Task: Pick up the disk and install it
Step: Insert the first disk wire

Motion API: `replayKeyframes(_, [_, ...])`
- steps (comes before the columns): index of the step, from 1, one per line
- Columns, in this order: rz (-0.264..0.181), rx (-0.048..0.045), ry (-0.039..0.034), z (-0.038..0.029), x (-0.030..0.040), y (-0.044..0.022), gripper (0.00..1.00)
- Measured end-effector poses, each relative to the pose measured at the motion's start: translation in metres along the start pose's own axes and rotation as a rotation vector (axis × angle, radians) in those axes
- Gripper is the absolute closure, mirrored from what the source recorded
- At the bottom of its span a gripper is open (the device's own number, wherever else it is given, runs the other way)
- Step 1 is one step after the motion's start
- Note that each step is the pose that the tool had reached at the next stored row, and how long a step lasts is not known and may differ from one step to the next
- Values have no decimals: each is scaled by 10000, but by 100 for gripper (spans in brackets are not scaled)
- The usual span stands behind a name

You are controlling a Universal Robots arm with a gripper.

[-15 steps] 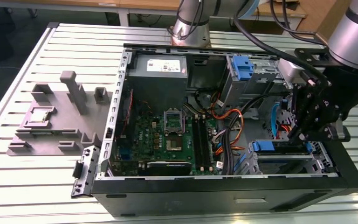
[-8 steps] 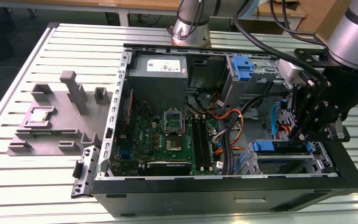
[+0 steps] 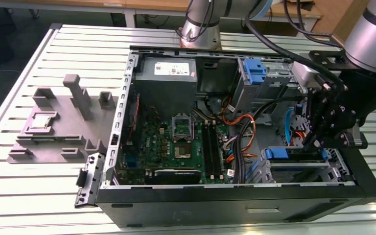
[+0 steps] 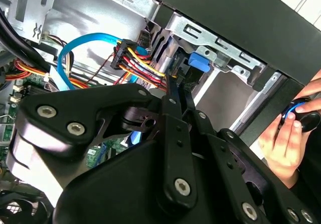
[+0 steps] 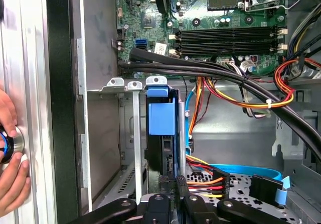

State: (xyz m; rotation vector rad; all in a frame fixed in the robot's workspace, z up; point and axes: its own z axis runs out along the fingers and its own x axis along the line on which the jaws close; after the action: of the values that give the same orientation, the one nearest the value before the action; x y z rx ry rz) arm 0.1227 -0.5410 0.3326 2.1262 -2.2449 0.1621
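Scanning the exterior view from its left: grey fixture [image 3: 57, 122] on the table, board [image 3: 175, 142] mid-case, then gripper [image 3: 313, 146] sunk in beside the drive cage at the far right. Standing on edge in that cage, disk [image 5: 161, 156], blue rail leading, long axis running straight away from the fingers [image 4: 171, 113]. Dead ahead of the tips, right at its near edge! Drawn close together, those fingers, with nothing visibly clamped between. Giving slot and line-up clearly in the first wrist view. Showing the narrow finger gap and the blue tab in the second wrist view. Resting on a knob outside the case, a hand [image 5: 10, 179].
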Motion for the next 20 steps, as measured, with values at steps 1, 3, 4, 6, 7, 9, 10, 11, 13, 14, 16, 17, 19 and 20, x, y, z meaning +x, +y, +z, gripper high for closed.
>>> replayKeyframes(1, [14, -1, 1, 0, 0, 0, 83])
replayKeyframes(3, [36, -4, 2, -1, 0, 0, 83])
replayKeyframes(4, [42, -5, 2, -1, 0, 0, 83])
replayKeyframes(6, [57, -6, 3, -2, 0, -1, 83])
replayKeyframes(7, [72, -8, 4, -3, 0, 0, 83])
replayKeyframes(9, [92, -10, 5, -7, 1, -1, 83])
replayKeyframes(10, [95, -10, 5, -7, 1, -1, 83])
replayKeyframes(11, [97, -10, 6, -8, 1, -1, 83])
replayKeyframes(13, [101, -10, 9, -8, 1, -1, 83])
replayKeyframes(14, [105, -11, 9, -8, 1, -1, 83])
replayKeyframes(16, [131, -14, 11, -6, 0, -1, 83])
replayKeyframes(17, [150, -16, 12, -4, 0, -2, 83])
replayKeyframes(19, [166, -17, 14, 2, 0, -4, 83])
replayKeyframes(20, [169, -17, 13, 7, -1, -5, 83])
